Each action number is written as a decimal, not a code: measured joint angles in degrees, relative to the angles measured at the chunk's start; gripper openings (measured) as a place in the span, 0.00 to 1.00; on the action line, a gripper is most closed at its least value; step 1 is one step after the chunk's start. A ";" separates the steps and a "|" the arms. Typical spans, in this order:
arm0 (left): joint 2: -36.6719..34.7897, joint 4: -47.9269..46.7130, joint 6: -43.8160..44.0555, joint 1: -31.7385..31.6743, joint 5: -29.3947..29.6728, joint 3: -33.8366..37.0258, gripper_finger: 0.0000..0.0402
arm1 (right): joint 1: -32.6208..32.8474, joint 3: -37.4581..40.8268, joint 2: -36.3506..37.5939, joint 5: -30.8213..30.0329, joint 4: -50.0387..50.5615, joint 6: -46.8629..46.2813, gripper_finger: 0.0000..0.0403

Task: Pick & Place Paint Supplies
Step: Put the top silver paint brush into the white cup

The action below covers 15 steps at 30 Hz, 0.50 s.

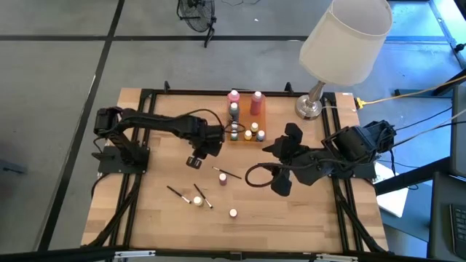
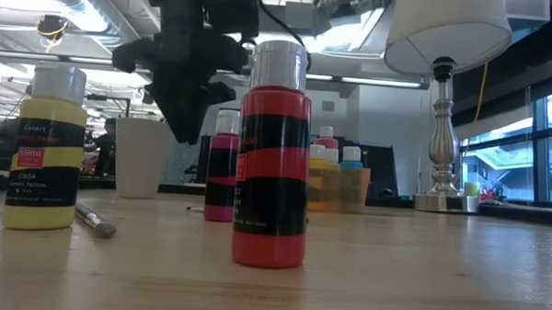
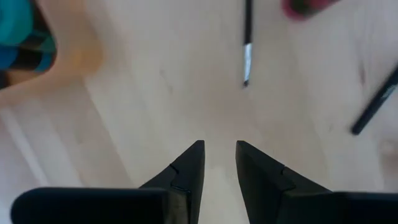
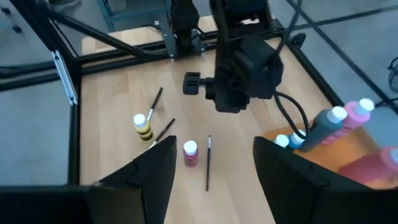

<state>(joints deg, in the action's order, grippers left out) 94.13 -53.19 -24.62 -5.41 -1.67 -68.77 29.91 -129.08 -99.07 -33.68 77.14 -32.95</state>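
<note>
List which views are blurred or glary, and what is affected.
Left wrist view: the teal bottle and brush are soft, the left gripper sharper. Low view: the red bottle is crisp, bright ceiling lights glare behind. High view: evenly lit, the lamp shade bright.

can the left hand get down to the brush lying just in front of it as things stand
Probably yes. The left hand hangs empty over bare wood with its fingers slightly apart, and the brush lies flat just ahead with nothing between them.

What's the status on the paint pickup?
Left pincer empty, hovering over bare table near a brush. Right pincer open, waiting. Three small bottles loose.
</note>
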 joint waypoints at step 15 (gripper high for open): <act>0.02 2.49 2.49 6.92 -3.22 1.64 0.22 | 0.00 -0.02 -3.83 2.74 -1.64 -7.03 0.54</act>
<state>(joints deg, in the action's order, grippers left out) 94.15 -50.71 -22.12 1.51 -4.89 -67.13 29.91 -129.10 -102.90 -30.94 75.51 -39.98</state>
